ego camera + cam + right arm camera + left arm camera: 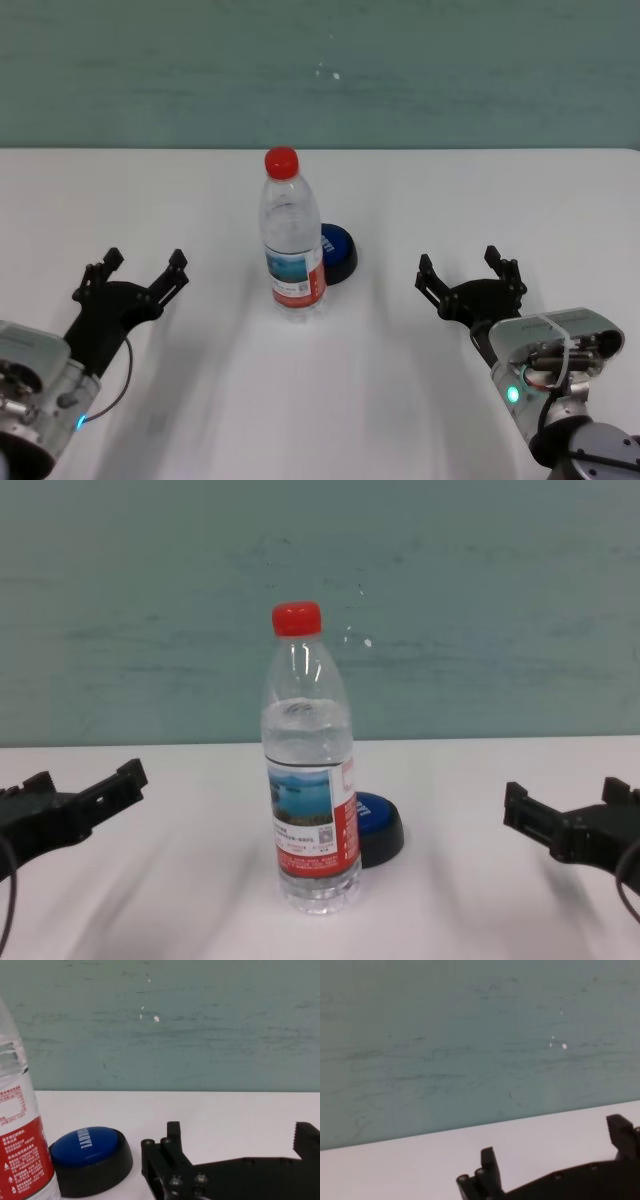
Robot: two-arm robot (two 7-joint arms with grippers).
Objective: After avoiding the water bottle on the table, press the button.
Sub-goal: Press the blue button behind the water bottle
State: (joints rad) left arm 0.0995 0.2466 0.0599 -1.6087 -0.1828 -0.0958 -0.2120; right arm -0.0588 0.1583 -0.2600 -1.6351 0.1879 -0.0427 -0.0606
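White worktop point(450, 190), wide and smooth, against a teal wall point(320, 70). Standing upright near the middle, roughly halfway between near and far edges: the water bottle point(292, 235), clear plastic, red cap, red, white and blue label. Just behind it toward the far edge and slightly toward the right edge, partly hidden in the head view: the button point(338, 253), blue dome with white marks on a black base, seated low on the worktop and much shorter than the bottle; seen from the right wrist, right beside the bottle's base, whether touching it cannot be told.

Left gripper point(140, 270) hovering near the worktop's near left corner area, well apart from the bottle, fingers point(176, 268) spread wide and gripping nothing. Right gripper point(468, 272) hovering on the opposite side toward the near right, level with the button and well apart from it, fingers point(430, 275) likewise spread apart and empty. Both grippers pointed toward the far edge.
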